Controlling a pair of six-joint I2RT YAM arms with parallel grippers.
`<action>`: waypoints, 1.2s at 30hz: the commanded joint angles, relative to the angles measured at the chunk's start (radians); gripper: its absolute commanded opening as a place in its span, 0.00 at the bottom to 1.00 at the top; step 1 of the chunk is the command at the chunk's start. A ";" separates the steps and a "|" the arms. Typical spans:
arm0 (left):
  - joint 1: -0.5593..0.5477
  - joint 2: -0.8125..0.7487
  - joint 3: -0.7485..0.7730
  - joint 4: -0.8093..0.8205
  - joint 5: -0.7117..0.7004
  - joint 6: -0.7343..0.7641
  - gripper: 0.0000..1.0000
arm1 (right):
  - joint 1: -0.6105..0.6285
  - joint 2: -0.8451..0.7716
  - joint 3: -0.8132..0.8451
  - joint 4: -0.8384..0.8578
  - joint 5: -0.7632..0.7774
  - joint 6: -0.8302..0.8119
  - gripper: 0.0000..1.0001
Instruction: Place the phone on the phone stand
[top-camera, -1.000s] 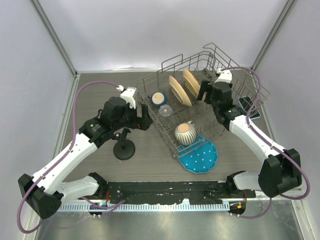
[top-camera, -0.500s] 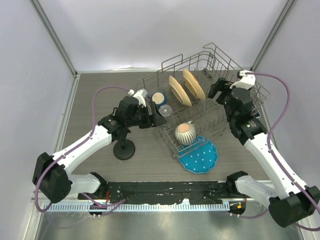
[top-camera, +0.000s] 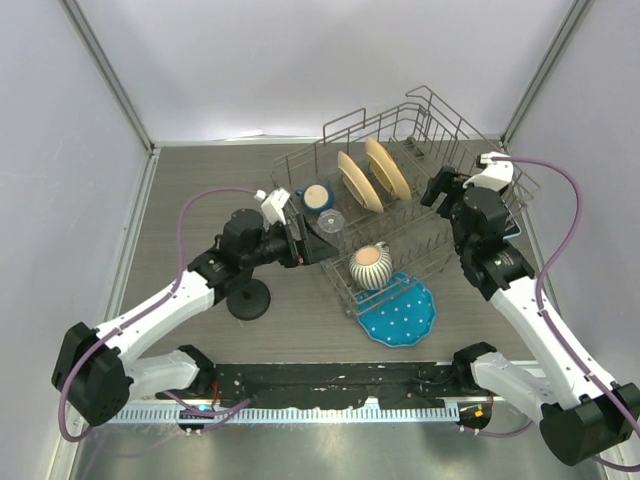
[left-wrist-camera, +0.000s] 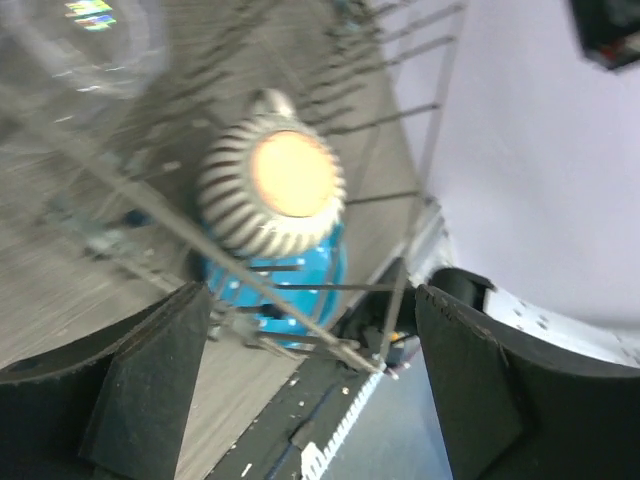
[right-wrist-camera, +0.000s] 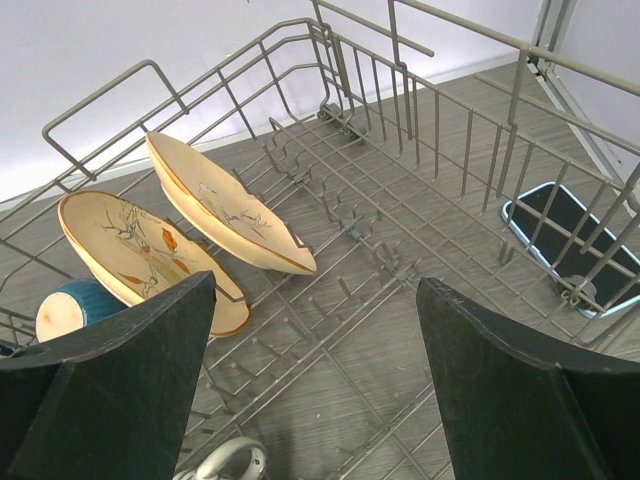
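Observation:
The phone (right-wrist-camera: 570, 240), dark face with a light blue rim, lies flat on the table just outside the dish rack's right wall; in the top view my right arm hides it. The black phone stand (top-camera: 250, 303) stands on its round base left of the rack, its top under my left arm. My left gripper (top-camera: 315, 238) is open and empty at the rack's left side, and its wrist view (left-wrist-camera: 310, 295) looks through the wires. My right gripper (top-camera: 440, 188) is open and empty above the rack's right half (right-wrist-camera: 315, 280), left of the phone.
The wire dish rack (top-camera: 420, 110) holds two cream plates (top-camera: 372, 175), a blue mug (top-camera: 318, 197), a clear glass (top-camera: 331, 222) and a ribbed mug (top-camera: 370, 267). A blue dotted plate (top-camera: 405, 312) lies at the rack's front edge. Walls close in the table.
My left gripper has moved right, to the rack's left side. My right arm has swung to the right, and its gripper has shifted right over the rack.

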 joint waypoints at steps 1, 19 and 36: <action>-0.050 0.040 0.061 0.246 0.267 -0.010 0.88 | -0.001 -0.041 -0.001 0.043 0.032 -0.021 0.87; -0.583 0.622 0.638 -0.254 -0.055 0.604 0.69 | -0.001 -0.489 -0.044 0.018 0.368 0.057 0.86; -0.408 0.602 0.570 -0.395 -0.495 0.540 0.71 | -0.001 -0.421 -0.058 0.054 0.320 0.027 0.86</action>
